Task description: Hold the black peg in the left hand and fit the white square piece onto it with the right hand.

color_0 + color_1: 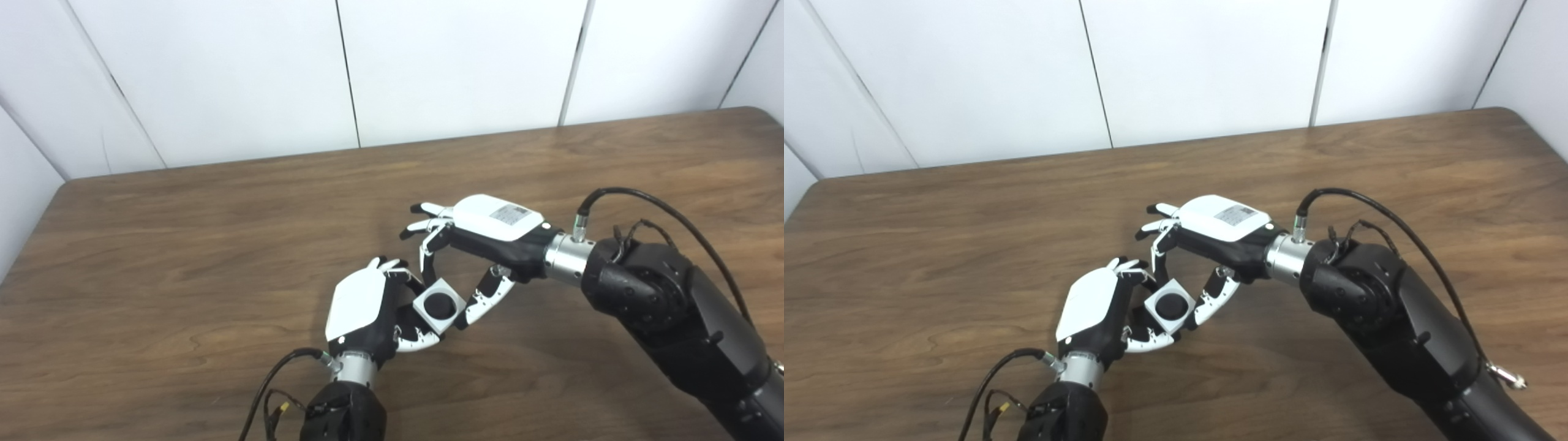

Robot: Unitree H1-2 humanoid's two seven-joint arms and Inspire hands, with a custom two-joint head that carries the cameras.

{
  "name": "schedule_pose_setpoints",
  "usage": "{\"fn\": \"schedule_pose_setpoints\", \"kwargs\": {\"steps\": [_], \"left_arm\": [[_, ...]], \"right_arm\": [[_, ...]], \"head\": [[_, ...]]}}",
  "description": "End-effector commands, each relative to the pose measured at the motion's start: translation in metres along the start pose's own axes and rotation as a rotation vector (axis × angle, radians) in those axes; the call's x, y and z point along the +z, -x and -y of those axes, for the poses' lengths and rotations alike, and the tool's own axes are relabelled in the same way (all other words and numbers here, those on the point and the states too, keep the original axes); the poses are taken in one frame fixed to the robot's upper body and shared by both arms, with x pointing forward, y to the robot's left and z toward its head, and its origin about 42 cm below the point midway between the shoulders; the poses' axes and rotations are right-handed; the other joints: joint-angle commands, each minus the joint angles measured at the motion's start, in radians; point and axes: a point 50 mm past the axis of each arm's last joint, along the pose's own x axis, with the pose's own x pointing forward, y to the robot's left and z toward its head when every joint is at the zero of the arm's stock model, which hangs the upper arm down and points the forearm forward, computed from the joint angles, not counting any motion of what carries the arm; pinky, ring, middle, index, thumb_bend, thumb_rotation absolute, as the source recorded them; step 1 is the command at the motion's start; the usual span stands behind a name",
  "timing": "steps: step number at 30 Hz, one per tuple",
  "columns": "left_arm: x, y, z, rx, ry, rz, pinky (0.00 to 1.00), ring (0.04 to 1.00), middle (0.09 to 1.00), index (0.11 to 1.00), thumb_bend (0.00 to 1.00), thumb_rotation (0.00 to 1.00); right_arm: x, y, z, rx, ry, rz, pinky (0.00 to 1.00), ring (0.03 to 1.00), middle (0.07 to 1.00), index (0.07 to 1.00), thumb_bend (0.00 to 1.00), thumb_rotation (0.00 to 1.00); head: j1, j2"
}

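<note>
The white square piece [438, 326] sits just above the table's near middle, and the round black peg [438, 304] fills the hole in its centre. My left hand [361, 306] comes up from below and is shut around the peg's lower part, which its fingers hide. From the right, my right hand [484, 239] reaches in palm down. One of its fingers rests on the piece's upper corner and its thumb on the right corner, pinching the piece. In the right eye view the piece [1170, 323] shows the same fit around the peg [1170, 305].
The brown wooden table [184, 245] stretches back to white wall panels [453, 67]. Its left edge and rounded far right corner are in view. A black cable [661, 211] loops over my right wrist, and another hangs by my left forearm.
</note>
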Motion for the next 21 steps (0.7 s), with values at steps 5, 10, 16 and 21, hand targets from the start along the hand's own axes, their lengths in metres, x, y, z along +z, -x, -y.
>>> {"fn": "schedule_pose_setpoints", "kwargs": {"steps": [5, 10, 16, 21], "left_arm": [[0.003, -0.001, 0.014, -0.068, 0.024, -0.013, 0.83, 0.962, 0.872, 0.49, 0.5, 0.07], [0.003, 0.0, 0.014, -0.065, 0.024, -0.013, 0.82, 0.957, 0.87, 0.49, 0.5, 0.07], [0.004, 0.001, 0.013, -0.06, 0.018, -0.011, 0.83, 0.954, 0.87, 0.49, 0.5, 0.07], [0.004, 0.001, 0.012, -0.058, 0.01, -0.011, 0.84, 0.956, 0.87, 0.491, 0.5, 0.08]], "right_arm": [[0.001, -0.004, 0.02, -0.071, 0.046, 0.024, 0.94, 1.0, 0.894, 0.49, 0.52, 0.14], [-0.003, -0.006, 0.02, -0.073, 0.042, 0.018, 0.93, 1.0, 0.892, 0.49, 0.52, 0.14], [-0.008, -0.006, 0.017, -0.064, 0.036, 0.005, 0.93, 0.995, 0.898, 0.49, 0.52, 0.14], [-0.012, -0.007, 0.016, -0.064, 0.026, -0.009, 0.93, 0.994, 0.902, 0.49, 0.52, 0.14]], "head": [[0.0, 0.0], [0.006, 0.003], [0.014, 0.007], [0.016, 0.01]]}}
